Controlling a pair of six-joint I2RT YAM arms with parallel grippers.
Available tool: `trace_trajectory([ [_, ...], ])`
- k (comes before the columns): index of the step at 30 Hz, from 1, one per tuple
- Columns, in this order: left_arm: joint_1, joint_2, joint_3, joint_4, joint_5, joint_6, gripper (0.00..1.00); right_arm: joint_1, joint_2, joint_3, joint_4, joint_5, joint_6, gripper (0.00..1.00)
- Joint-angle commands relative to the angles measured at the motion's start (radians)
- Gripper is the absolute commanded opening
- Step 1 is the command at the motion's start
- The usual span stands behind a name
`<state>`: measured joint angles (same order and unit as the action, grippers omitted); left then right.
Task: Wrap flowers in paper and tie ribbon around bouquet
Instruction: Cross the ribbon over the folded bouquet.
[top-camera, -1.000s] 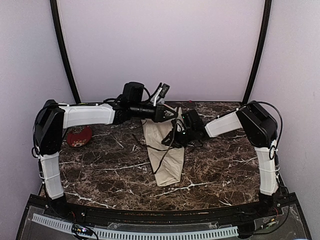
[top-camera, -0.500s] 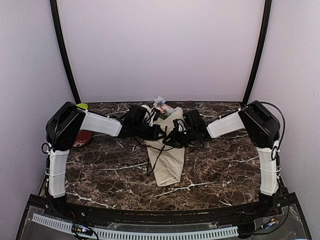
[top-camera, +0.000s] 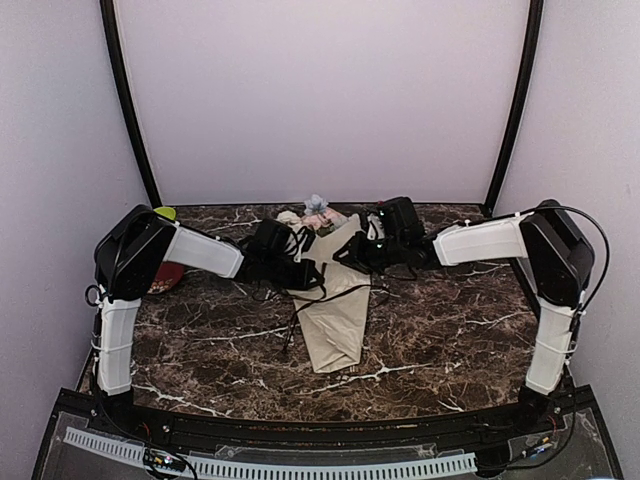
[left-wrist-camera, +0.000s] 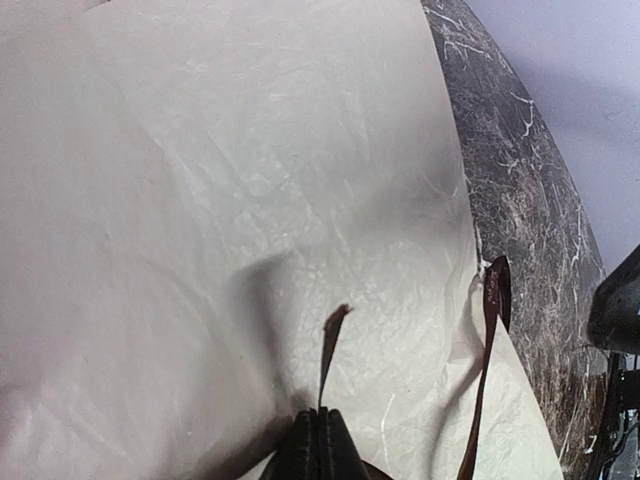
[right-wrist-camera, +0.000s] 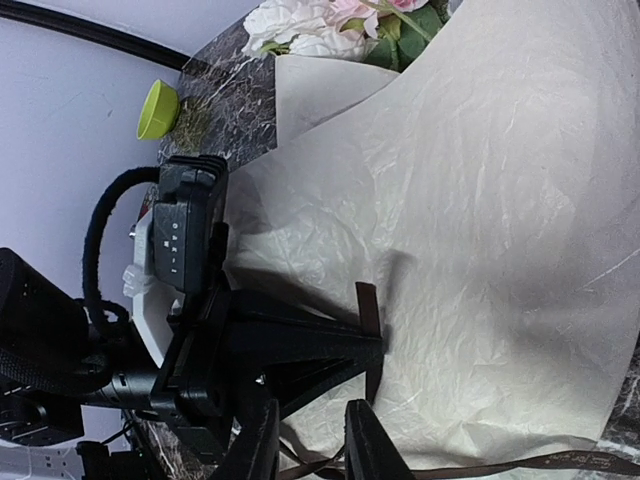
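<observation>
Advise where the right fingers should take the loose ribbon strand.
Mid-strand on the ribbon, where it seems to lift off the paper near its edge. Come from the table side, fingers across the strand: it's thin and flat. The left fingers pinch its short end.

Crinkled matt beige paper (left-wrist-camera: 250, 200) lies on a polished, dark, veined stone-look table (left-wrist-camera: 520, 200), with a smooth brown ribbon (left-wrist-camera: 484, 370).
</observation>
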<state>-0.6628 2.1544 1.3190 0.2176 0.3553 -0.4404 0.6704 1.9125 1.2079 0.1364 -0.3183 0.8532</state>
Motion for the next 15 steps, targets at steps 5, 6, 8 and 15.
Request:
trace_trajectory([
  [5,0.002,-0.01,-0.03,0.058,0.049,-0.004,0.0,0.018,0.039,0.052,-0.085,-0.037,-0.074,0.29],
  [6,0.003,-0.011,-0.031,0.061,0.052,-0.004,0.0,0.023,0.053,0.061,-0.084,-0.057,-0.083,0.31],
  [8,0.003,-0.01,-0.031,0.062,0.056,-0.003,0.0,0.026,0.075,0.081,-0.089,-0.066,-0.093,0.34],
  [15,0.003,-0.017,-0.034,0.036,0.065,0.046,0.0,0.007,0.156,0.221,-0.162,-0.032,-0.175,0.35],
])
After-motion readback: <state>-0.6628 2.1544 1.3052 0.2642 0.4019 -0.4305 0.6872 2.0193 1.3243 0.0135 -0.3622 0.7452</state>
